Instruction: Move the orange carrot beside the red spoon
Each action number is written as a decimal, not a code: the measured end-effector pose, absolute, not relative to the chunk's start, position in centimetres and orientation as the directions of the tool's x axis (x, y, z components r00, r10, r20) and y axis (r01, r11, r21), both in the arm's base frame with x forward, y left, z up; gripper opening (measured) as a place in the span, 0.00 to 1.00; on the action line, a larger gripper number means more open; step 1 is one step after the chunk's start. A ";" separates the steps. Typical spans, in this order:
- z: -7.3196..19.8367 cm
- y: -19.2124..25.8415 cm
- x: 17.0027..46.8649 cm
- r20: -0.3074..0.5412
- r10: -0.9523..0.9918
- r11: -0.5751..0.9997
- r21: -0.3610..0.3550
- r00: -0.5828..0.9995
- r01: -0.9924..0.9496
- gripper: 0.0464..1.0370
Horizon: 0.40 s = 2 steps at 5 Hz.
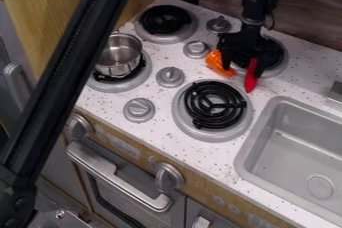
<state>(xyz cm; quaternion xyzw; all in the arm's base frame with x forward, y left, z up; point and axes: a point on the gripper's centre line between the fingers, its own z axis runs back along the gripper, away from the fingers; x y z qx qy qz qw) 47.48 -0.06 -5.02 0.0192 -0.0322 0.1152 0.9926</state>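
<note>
- I see the orange carrot [216, 63] on the counter [158, 117], at the edge of the far right burner [279, 67], with the red spoon [251, 78] just to its right in my camera view.
- My claw [241, 59] hangs right over that burner, close to both toys. It is black on black there, so I can't tell whether it's spread or pressed together, or whether it has hold of anything.
- That's my main worry: if the claw does have the carrot, pulling away would drag it off its spot.
- The 2 toys already sit near each other, so I judge the job close to done; a sideways nudge could undo that by shoving the spoon.
- The carrot looks rounded, so a knock could roll it toward the knob [196, 49] or the front burner [213, 128].
- I'd want a straight lift, since a slanted 1 might clip the spoon.
</note>
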 end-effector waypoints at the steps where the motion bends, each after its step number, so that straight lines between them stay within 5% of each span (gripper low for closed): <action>1: -5.5 0.3 48.7 0.068 0.237 0.970 0.031 0.969 -0.239 0.96; 2: -5.7 0.9 48.9 0.054 0.248 0.967 0.036 0.967 -0.250 0.96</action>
